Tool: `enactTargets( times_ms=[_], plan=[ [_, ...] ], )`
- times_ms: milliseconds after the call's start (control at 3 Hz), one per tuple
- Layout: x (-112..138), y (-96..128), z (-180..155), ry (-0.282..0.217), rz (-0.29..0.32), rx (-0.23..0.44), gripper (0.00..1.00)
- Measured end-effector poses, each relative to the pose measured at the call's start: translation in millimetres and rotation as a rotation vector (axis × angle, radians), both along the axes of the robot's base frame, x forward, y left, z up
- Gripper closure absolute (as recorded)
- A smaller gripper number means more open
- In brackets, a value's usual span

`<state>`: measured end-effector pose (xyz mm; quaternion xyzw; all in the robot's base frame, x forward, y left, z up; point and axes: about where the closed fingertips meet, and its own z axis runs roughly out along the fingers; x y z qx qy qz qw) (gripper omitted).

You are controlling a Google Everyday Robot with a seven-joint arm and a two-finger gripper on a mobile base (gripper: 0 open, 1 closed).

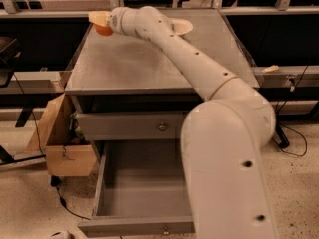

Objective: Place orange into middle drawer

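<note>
Our gripper [101,21] is in the upper left of the frame, closed on the orange [104,30], above the far left corner of the cabinet top [130,63]. The middle drawer [144,183] stands open at the bottom. We should carry the orange forward past the top's front edge before lowering, then release it low inside.

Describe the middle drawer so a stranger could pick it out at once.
Find the grey cabinet mid-view; the gripper is over its top's far left corner, at the orange. Low on its front is the middle drawer. Unlike the shut drawer just above, it is pulled out towards the camera.
</note>
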<state>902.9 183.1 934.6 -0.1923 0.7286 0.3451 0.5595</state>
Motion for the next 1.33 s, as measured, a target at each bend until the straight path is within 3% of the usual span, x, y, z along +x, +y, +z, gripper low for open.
enactTargets(
  times_ms=[333, 667, 1000, 1333],
  plan=[
    [-44.3, -24.4, 16.5, -0.025, 0.014, -0.039, 1.0],
    [-98.7, -39.4, 17.1, -0.046, 0.021, -0.128, 1.0],
    [-97.3, -39.7, 19.2, -0.048, 0.019, -0.125, 1.0],
    [-91.0, -26.0, 9.2, -0.021, 0.052, -0.096, 1.0]
  ],
)
